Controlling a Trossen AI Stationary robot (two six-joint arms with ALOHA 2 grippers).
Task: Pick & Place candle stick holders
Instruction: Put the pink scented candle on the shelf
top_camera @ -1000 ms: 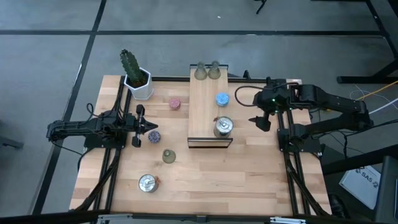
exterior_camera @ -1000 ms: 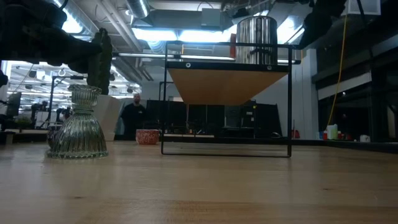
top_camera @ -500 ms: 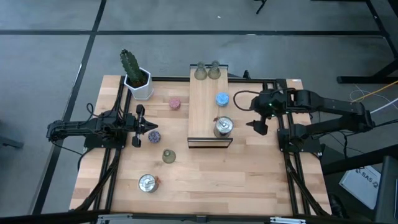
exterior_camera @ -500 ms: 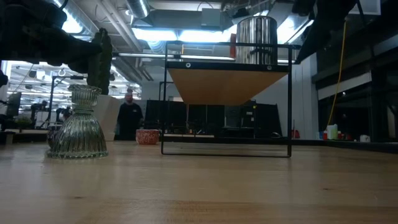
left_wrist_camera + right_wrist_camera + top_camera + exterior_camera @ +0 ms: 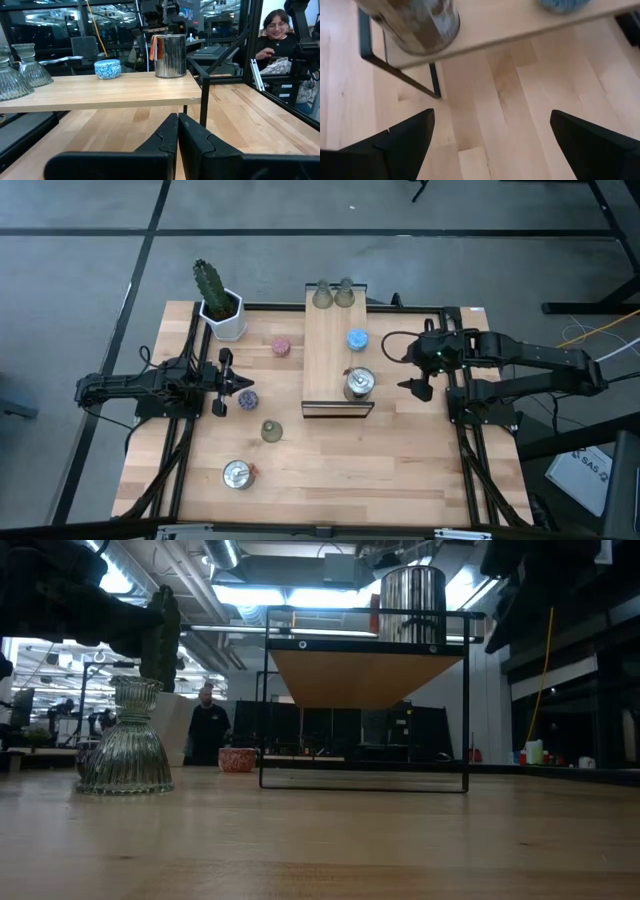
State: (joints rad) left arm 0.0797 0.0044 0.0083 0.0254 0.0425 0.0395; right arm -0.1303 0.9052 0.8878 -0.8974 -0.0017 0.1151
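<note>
I see the right gripper (image 5: 413, 387) hanging over the table (image 5: 400, 470) just beside the raised wooden board (image 5: 325, 360), level with the silver holder (image 5: 359, 383) at the board's near end. Its fingers (image 5: 395, 145) are spread fully wide and hold nothing. In its wrist view I note that silver holder and the blue holder (image 5: 562, 5) both standing on the board.

The left gripper (image 5: 243, 385) is held well above the table's left side, fingers (image 5: 167, 137) pressed together and empty, with the purple holder (image 5: 246, 399) just beside its tip.

Two green holders (image 5: 333, 294) stand at the board's far end. On the table I find the pink holder (image 5: 282, 346) near the cactus pot (image 5: 224, 317), the third green holder (image 5: 271, 430), and the second silver holder (image 5: 237, 474) towards the front.
</note>
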